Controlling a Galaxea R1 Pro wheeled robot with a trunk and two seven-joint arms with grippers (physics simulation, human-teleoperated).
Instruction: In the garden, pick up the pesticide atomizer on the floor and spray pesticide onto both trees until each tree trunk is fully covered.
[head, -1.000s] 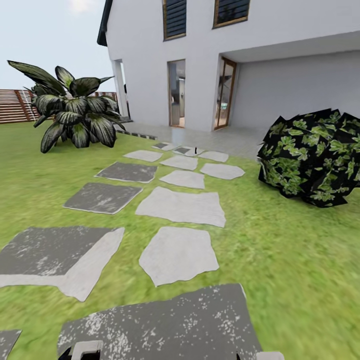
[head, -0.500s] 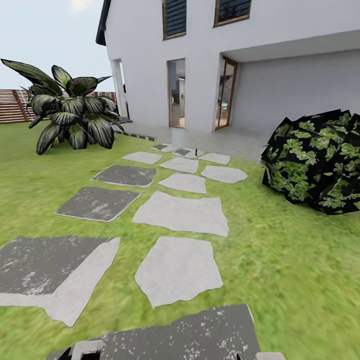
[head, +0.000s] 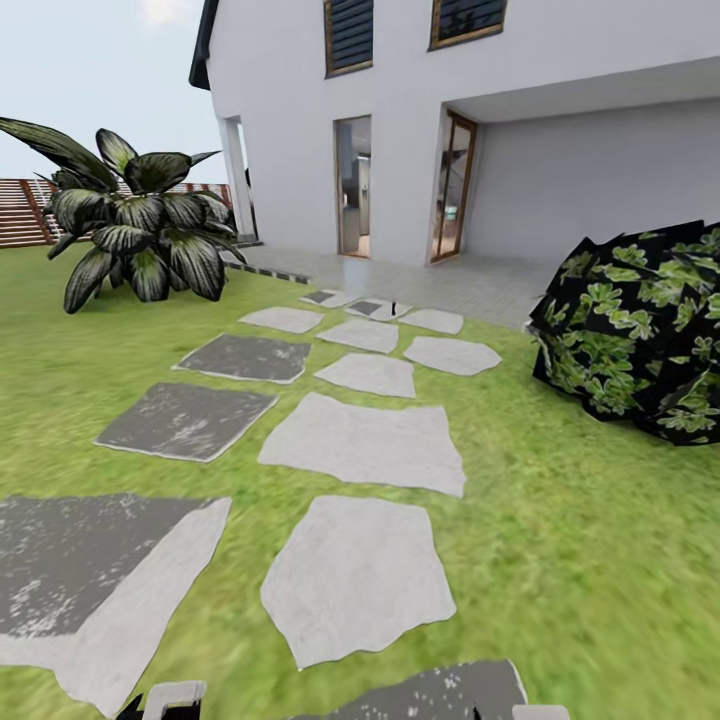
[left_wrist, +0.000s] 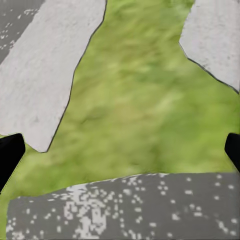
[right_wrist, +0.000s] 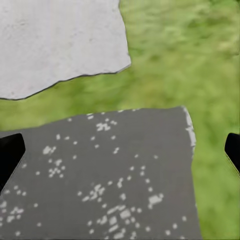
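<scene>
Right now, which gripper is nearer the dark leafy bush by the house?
Right. The bush sits ahead on the robot's right side; the right gripper hangs over a dark paving stone, the left gripper farther across.

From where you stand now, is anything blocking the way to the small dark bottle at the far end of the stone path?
Nothing visible blocks it. The pesticide atomizer stands far ahead among the farthest stepping stones. The leafy plant and the dark bush stand off to either side of the path.
</scene>
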